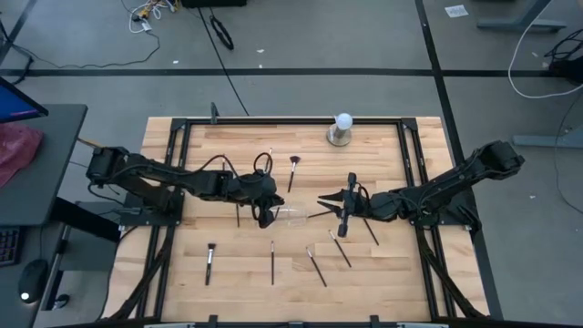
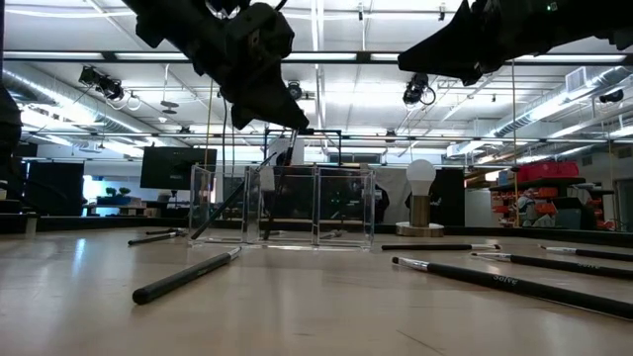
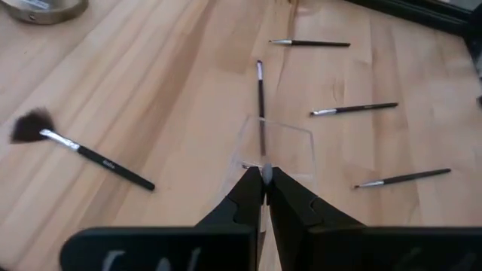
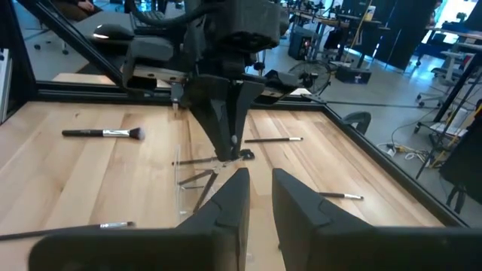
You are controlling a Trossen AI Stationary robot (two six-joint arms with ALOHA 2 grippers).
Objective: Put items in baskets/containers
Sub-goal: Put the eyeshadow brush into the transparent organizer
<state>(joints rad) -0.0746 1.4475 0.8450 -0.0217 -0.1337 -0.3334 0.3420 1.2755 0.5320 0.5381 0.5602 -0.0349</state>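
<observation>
Nearest, toward six o'clock, four brushes [image 1: 271, 262] lie loose; mid-table the left gripper [image 1: 265, 215] pinches one brush [image 3: 260, 98] over the clear tray [image 1: 290, 217], which holds a couple, the right gripper [image 1: 339, 211] slightly parted and empty at its three o'clock; beyond, a fan brush [image 1: 293, 170] waits.

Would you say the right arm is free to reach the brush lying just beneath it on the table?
Probably yes: the right gripper holds nothing, and the brush lies in the open, apart from the clear tray.
</observation>
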